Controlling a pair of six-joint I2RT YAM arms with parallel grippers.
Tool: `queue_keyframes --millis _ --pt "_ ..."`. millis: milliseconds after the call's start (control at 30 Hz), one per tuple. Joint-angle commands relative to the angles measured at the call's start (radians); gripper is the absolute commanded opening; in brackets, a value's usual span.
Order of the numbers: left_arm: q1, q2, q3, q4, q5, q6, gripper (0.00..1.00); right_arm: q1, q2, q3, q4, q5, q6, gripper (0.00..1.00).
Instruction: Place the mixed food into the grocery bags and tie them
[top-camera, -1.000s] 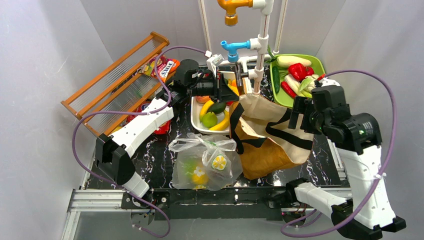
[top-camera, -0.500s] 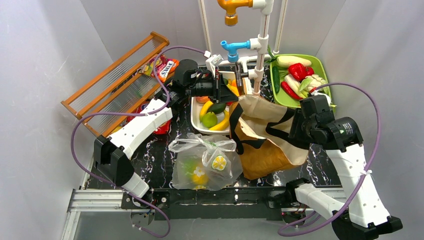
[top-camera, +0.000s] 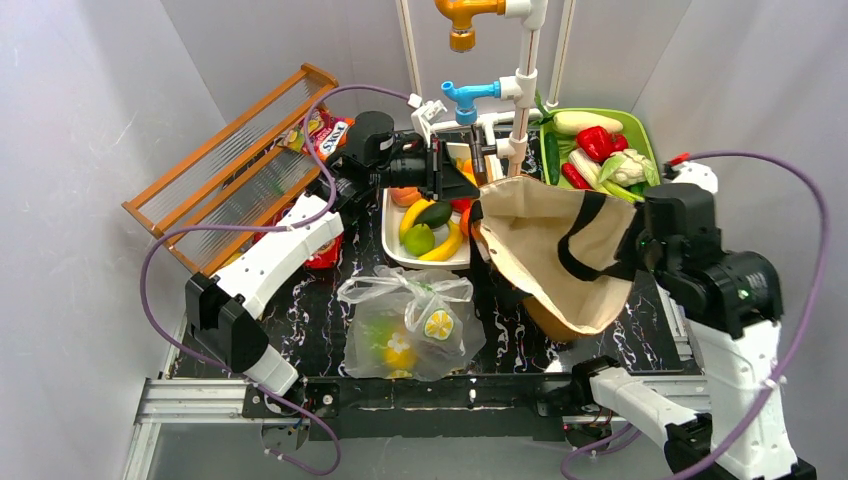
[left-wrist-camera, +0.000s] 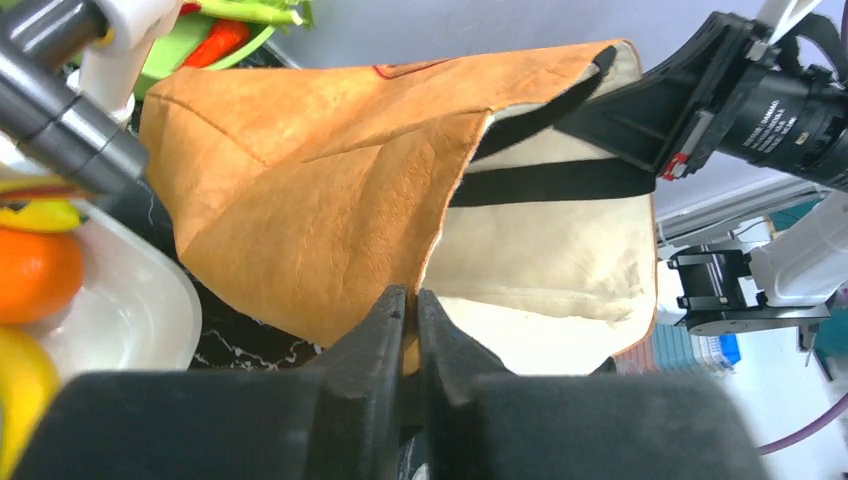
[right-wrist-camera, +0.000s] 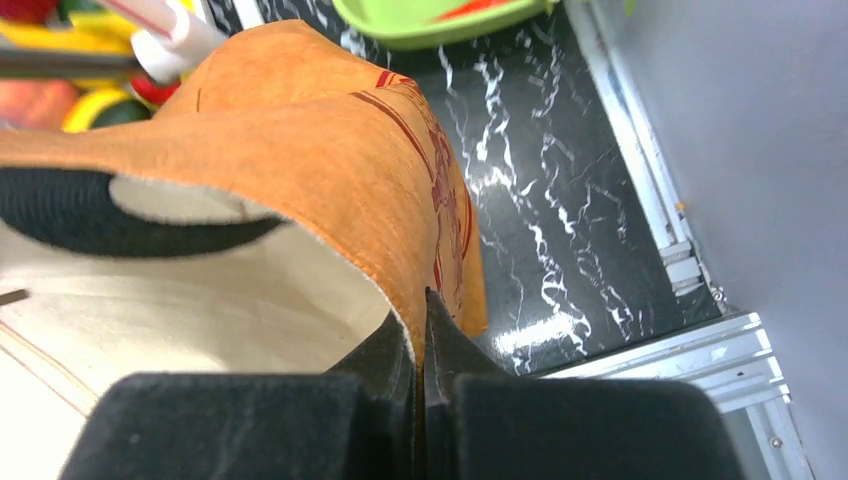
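Holding up a tan cloth tote (top-camera: 545, 235) between two arms, mouth pulled wide, cream inside showing. Pinched tight with the left gripper (left-wrist-camera: 410, 300) on one edge of the rim, over by the white pipes (top-camera: 520, 90). Pinched tight with the right gripper (right-wrist-camera: 420, 300) on the other edge, close to the green tray (top-camera: 645, 140). Both sets of jaws closed flat on the cloth. Black straps (top-camera: 585, 245) lying across the cream lining. Hanging tilted over the black marble table (top-camera: 320, 300), bottom end low; cannot tell if touching. Just to the left of the tote, near the arm bases, a clear plastic bag (top-camera: 410, 320) with lemon slices printed on it, top bunched up, yellow and green things inside. Behind that bag, a white tray (top-camera: 390, 235) with a banana (top-camera: 447, 248), an avocado (top-camera: 435, 213) and an orange (left-wrist-camera: 35, 275) in it. A red pepper (top-camera: 597, 140) and other toy veggies in the green tray. Over on the left, a snack packet (top-camera: 325, 130) leaning on the wooden rack (top-camera: 230, 165).
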Motion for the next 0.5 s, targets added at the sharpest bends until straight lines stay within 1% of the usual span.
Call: queue_keyframes --millis 0,33,67,100,133,167,333,400,467 --pt "-0.016 -0.024 0.097 -0.017 0.035 -0.015 0.22 -0.005 -0.023 0.120 -0.039 0.114 -0.001 0.01" --pt "-0.017 -0.019 0.111 -0.035 0.033 -0.014 0.40 -0.004 -0.024 0.119 -0.037 0.106 -0.002 0.01" --pt "-0.018 -0.017 0.122 -0.055 0.032 -0.010 0.65 -0.005 -0.029 0.108 -0.030 0.090 -0.005 0.01" --pt "-0.017 -0.019 0.129 -0.074 0.023 -0.001 0.92 -0.005 -0.031 0.090 -0.021 0.069 -0.011 0.01" --pt "-0.019 -0.028 0.127 -0.095 0.007 0.013 0.97 -0.005 -0.033 0.072 -0.011 0.039 -0.015 0.01" --pt "-0.020 -0.039 0.123 -0.119 -0.023 0.037 0.98 -0.005 -0.034 0.054 -0.007 0.016 -0.012 0.01" --pt "-0.020 -0.120 0.115 -0.336 -0.200 0.212 0.98 -0.005 -0.014 -0.037 0.016 -0.086 0.029 0.01" --pt "-0.020 -0.135 0.144 -0.439 -0.232 0.281 0.98 -0.005 0.007 -0.064 0.027 -0.134 0.029 0.01" --pt "-0.019 -0.140 0.190 -0.553 -0.226 0.362 0.98 -0.005 0.040 -0.071 0.033 -0.186 0.020 0.01"
